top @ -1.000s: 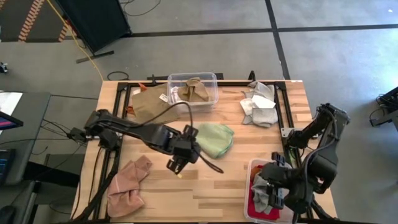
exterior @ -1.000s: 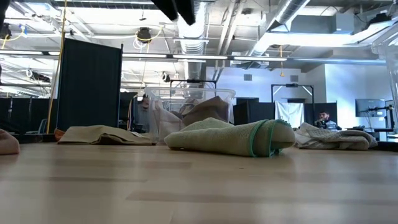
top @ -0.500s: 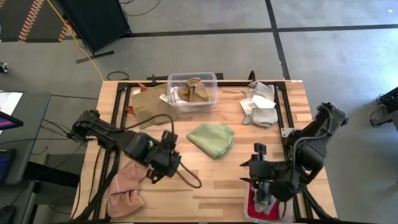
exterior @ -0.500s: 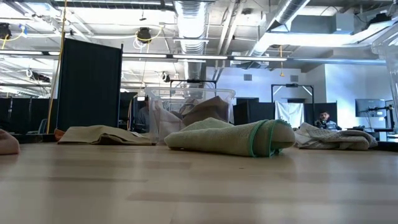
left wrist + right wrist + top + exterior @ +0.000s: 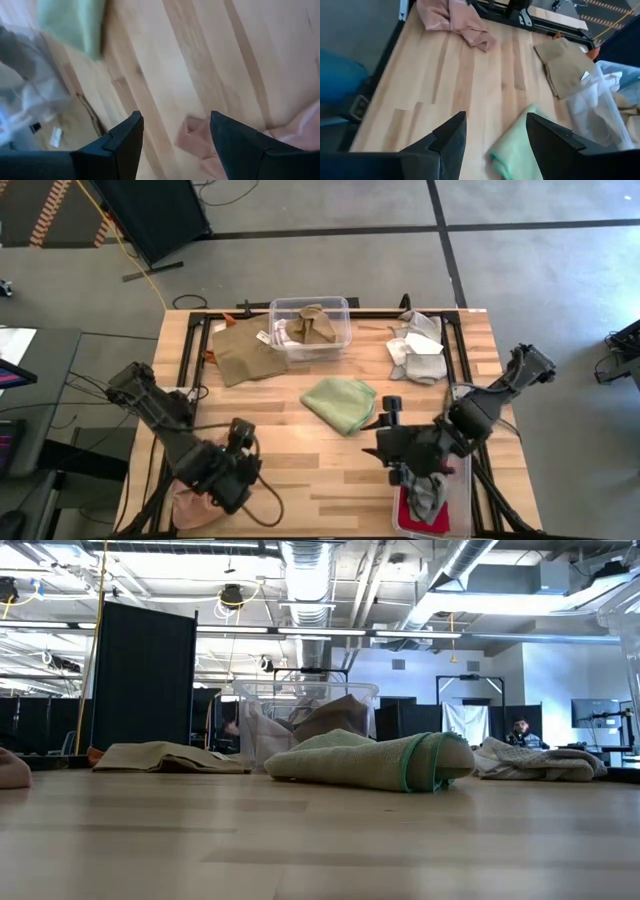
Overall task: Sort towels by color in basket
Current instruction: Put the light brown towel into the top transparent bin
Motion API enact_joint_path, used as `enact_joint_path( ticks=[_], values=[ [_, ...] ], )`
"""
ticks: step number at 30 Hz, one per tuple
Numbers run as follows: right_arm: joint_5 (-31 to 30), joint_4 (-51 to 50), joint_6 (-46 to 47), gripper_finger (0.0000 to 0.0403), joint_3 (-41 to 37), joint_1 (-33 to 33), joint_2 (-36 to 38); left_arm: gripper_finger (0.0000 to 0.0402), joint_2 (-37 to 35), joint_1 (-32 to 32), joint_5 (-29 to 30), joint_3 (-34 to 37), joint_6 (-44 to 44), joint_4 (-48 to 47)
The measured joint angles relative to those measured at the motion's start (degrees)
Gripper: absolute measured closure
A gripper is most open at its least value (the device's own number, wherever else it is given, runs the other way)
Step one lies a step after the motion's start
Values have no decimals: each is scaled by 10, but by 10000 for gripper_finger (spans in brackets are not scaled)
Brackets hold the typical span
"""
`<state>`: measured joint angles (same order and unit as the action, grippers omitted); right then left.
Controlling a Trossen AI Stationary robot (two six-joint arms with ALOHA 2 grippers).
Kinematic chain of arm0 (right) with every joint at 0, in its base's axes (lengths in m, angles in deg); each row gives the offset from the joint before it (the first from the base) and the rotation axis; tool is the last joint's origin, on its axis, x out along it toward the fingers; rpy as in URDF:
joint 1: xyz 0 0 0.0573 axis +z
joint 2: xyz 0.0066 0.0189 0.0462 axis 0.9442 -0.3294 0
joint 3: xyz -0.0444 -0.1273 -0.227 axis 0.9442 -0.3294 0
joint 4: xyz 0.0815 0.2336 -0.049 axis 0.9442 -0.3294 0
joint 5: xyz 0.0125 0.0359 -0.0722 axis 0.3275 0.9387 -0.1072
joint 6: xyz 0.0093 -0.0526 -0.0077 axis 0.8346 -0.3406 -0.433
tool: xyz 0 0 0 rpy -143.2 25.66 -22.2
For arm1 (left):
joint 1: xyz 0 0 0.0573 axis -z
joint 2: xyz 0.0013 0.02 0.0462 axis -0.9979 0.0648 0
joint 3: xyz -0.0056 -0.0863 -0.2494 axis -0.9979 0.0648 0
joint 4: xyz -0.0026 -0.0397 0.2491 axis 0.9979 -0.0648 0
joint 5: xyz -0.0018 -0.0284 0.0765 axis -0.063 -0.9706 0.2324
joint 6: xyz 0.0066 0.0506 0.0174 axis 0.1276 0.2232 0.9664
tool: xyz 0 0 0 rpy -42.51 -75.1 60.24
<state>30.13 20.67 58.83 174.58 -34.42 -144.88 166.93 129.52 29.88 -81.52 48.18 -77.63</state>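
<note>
Pink towel [image 5: 200, 480] lies under the empty, spread left pincer [image 5: 175, 137]: drop onto a raised fold. Right pincer [image 5: 495, 132], also spread and empty, faces the light green towel [image 5: 340, 402].

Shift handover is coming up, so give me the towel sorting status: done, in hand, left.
Done: brown towels sit in the clear bin; red and grey ones in the red-bottomed bin.

In hand: nothing. The left end effector is open above the pink towel; the right end effector is open near the green towel.

Left: the pink, green and tan towel, plus the grey-white pile, all loose on the table.
</note>
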Motion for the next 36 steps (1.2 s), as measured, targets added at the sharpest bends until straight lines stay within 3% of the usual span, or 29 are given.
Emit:
enact_joint_path(
  ticks=[13,18,25,32,36],
  values=[
    [125,192,-95,170,-111,-109,0,182,-16,133,-1,163,-245,38],
    [165,261,-101,170,-149,-141,0,182,-49,189,-24,219,-361,105],
    [177,310,-100,170,-175,-159,0,170,-92,260,-43,288,-504,191],
    [177,338,-99,170,-185,-153,0,125,-90,281,-102,373,-546,312],
    [179,339,-99,170,-185,-153,0,96,-88,281,-122,414,-551,333]
  ],
)
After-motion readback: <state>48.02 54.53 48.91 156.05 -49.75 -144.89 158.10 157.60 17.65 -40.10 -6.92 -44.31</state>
